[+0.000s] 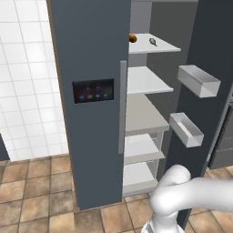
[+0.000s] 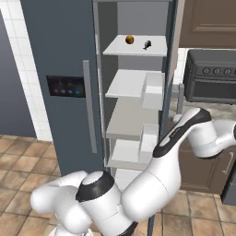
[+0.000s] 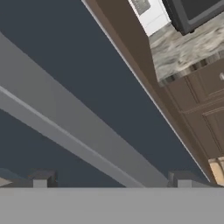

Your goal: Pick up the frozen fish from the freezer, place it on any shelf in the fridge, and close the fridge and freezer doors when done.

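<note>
Freezer door [image 1: 91,91] with black panel at left, shut. Fridge [image 2: 136,87] open; orange ball [image 2: 130,40] then frozen fish [image 2: 147,44] on top shelf [image 2: 152,50]. Fish likely light, stiff, slippery; grasp mid-body. Gripper [image 3: 112,181] at right beside fridge door [image 3: 65,87], fingers apart, empty.

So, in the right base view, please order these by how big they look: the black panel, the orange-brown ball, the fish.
1. Black panel, clearly the largest.
2. Orange-brown ball and frozen fish: both tiny and look alike in size, so I will not rank them.
</note>
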Robot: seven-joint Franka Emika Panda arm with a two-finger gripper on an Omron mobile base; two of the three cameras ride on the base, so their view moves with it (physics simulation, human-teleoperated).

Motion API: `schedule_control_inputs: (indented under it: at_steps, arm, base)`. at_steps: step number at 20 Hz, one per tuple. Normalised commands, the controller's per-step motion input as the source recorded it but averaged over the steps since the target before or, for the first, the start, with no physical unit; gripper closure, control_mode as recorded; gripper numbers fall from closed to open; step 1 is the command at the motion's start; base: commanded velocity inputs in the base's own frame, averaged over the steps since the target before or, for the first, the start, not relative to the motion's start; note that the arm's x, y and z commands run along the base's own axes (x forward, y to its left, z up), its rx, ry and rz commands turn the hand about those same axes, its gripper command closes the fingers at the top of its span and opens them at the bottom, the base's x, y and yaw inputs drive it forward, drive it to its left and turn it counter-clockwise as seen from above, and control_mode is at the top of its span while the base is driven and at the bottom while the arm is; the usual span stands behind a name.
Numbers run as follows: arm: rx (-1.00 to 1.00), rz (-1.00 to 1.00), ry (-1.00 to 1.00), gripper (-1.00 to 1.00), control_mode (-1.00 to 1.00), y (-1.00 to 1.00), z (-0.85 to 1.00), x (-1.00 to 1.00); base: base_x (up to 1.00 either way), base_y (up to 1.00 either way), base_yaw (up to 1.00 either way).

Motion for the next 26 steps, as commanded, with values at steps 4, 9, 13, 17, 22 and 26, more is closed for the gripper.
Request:
schedule_control_inputs:
  at_steps: [4, 9, 13, 17, 22, 26]
  arm:
    - [0.04, 0.0, 0.0, -1.0, -1.0, -0.06, -0.1, 0.34]
    - [0.04, 0.0, 0.0, -1.0, -1.0, -0.01, -0.14, 0.38]
    - [0.04, 0.0, 0.0, -1.0, -1.0, 0.0, -0.14, 0.32]
    - [0.06, 0.0, -0.02, -1.0, -1.0, 0.19, -0.1, 0.24]
    - [0.04, 0.0, -0.04, -1.0, -1.0, 0.9, -0.11, 0.14]
    - [0.07, 0.0, -0.01, -1.0, -1.0, 0.99, -0.02, 0.24]
  base:
    - [0.0, 0.0, 0.0]
    - [0.0, 0.0, 0.0]
    - [0.0, 0.0, 0.0]
    - [0.0, 0.0, 0.0]
    - [0.0, 0.0, 0.0]
    - [0.0, 0.0, 0.0]
